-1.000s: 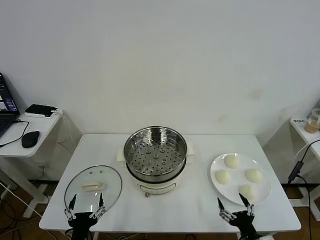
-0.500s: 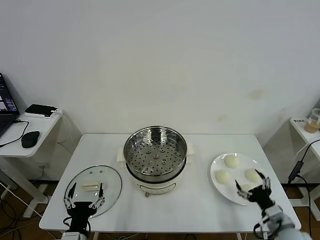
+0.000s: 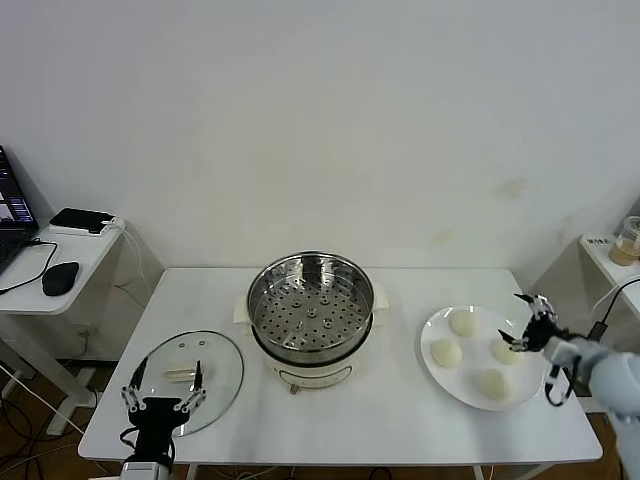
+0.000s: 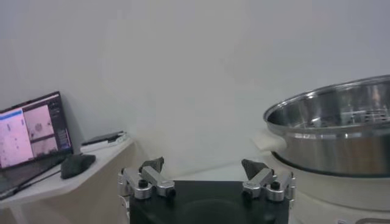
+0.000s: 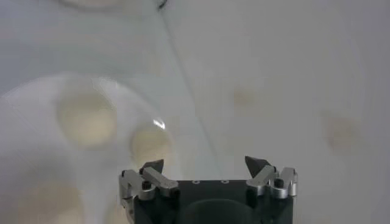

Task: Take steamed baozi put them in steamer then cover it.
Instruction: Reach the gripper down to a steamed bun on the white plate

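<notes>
We count four baozi point(image 3: 463, 323) point(image 3: 445, 353) point(image 3: 507, 350) point(image 3: 491, 383), all on one plate point(image 3: 437, 378). One steamer point(image 3: 311, 312), one tray point(image 3: 310, 315) inside it. One cover point(image 3: 187, 381), one handle point(image 3: 181, 375) on it. Two grippers: left point(image 3: 163, 385), right point(image 3: 530, 322), each with jaws spread. One white table point(image 3: 380, 420). Two side tables, one on the left point(image 3: 70, 255), one at the right edge point(image 3: 612, 262). One laptop point(image 3: 14, 215), one mouse point(image 3: 60, 278), one black box point(image 3: 82, 220), one cup point(image 3: 629, 241).
</notes>
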